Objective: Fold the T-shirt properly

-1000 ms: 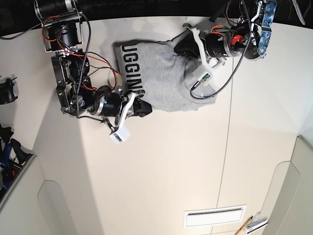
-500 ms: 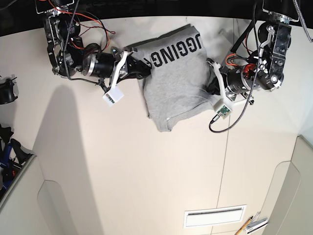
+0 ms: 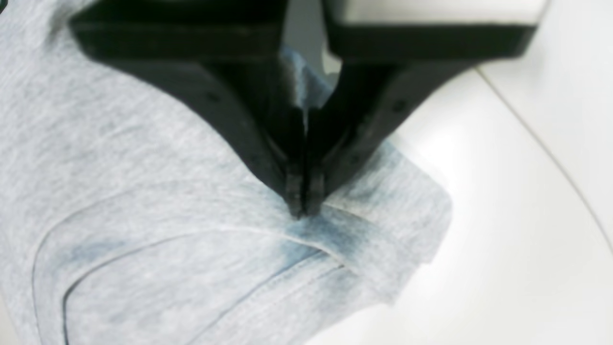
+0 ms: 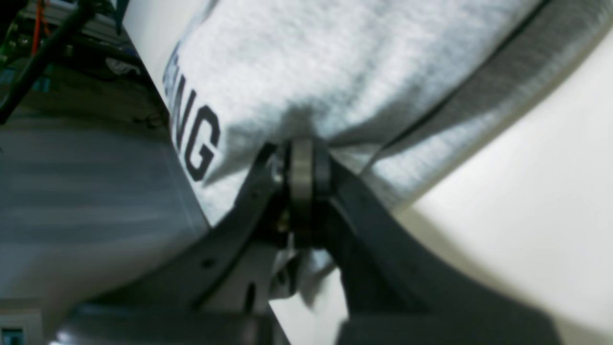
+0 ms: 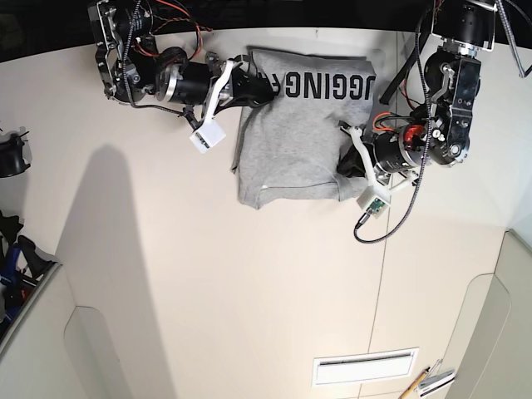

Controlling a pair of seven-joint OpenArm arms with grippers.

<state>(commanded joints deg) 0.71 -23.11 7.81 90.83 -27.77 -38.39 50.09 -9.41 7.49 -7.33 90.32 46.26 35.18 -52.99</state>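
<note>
The grey T-shirt [image 5: 291, 141] lies folded on the white table [image 5: 249, 283], its black lettering running along the far edge. My left gripper [image 5: 342, 166] is shut on the shirt's right edge; in the left wrist view its fingertips [image 3: 292, 196] pinch the cloth [image 3: 143, 215] near a seam. My right gripper [image 5: 253, 90] is shut on the shirt's upper left corner, beside the lettering [image 4: 194, 139]. In the right wrist view the grey cloth [image 4: 335, 67] bunches right at the closed gripper [image 4: 301, 158].
A seam in the table [image 5: 386, 249] runs down to the right of the shirt. A white vent [image 5: 363, 366] sits in the table near the front edge. Dark gear [image 5: 10, 158] lies at the far left edge.
Both arms have swung the shirt round, so the lettering now runs along the far edge. The shirt lies flatter and squarer. Both grippers have kept hold.
</note>
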